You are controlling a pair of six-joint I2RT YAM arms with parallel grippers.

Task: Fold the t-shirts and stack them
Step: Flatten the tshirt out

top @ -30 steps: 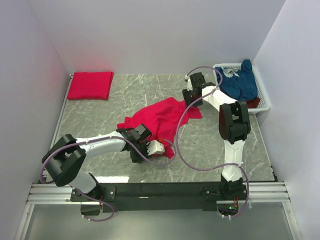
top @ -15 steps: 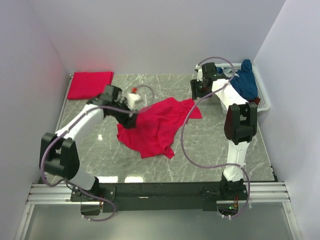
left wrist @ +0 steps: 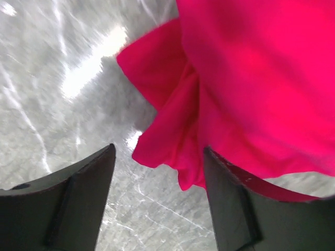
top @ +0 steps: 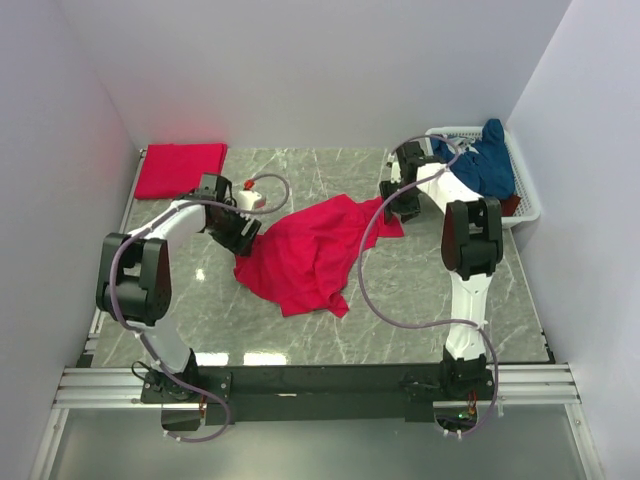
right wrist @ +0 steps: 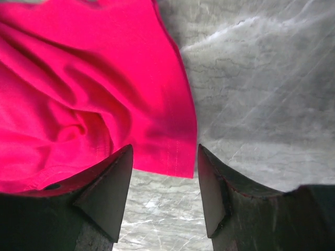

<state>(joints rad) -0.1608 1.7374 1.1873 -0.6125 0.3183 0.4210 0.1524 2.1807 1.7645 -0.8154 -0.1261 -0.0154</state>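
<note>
Bright red cloth t-shirt (top: 310, 255) lies crumpled on grey marble counter (top: 420, 295). Left gripper (top: 238, 230) spread at its left edge; right gripper (top: 401, 208) spread at its right corner.

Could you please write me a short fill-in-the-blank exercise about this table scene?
1. The crumpled t-shirt in the middle of the table is bright ____.
2. The folded red t-shirt lies at the table's far ____ corner.
3. The navy t-shirt hangs out of a white ____.
4. The left gripper and the right gripper both have their jaws ____.

Missing words: red; left; basket; open.
</note>
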